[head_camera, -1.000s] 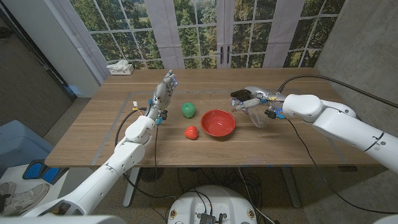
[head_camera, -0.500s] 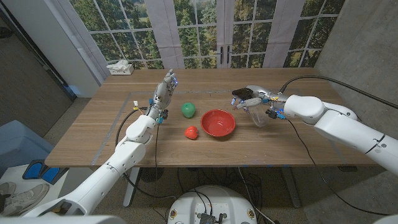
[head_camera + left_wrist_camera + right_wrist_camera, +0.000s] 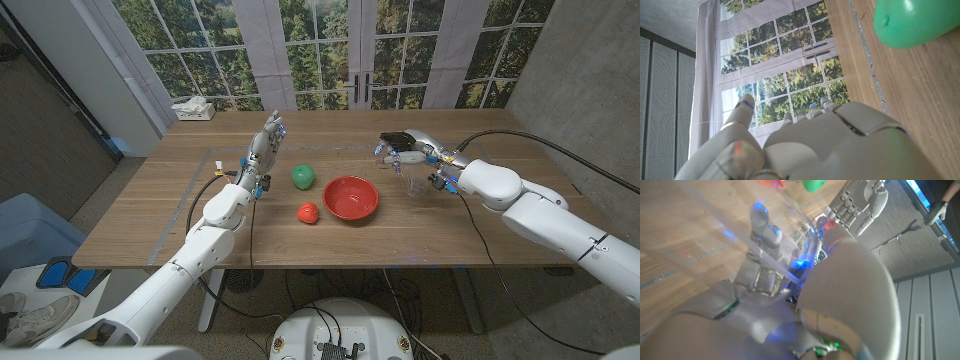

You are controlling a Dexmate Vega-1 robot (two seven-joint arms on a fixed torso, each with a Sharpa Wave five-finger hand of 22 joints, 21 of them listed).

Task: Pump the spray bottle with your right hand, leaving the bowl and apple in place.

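The bottle (image 3: 715, 225) stretches across the right wrist view, its outline still visible. A green object (image 3: 912, 20) (kind unclear) is cut by the left wrist frame's edge. The right hand (image 3: 412, 152) covers the bottle's top.

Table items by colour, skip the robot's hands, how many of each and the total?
Red: 2, bowl and red apple
Green: 1, green apple
Clear: 1, spray bottle
White: 1, tissue box
Total: 5
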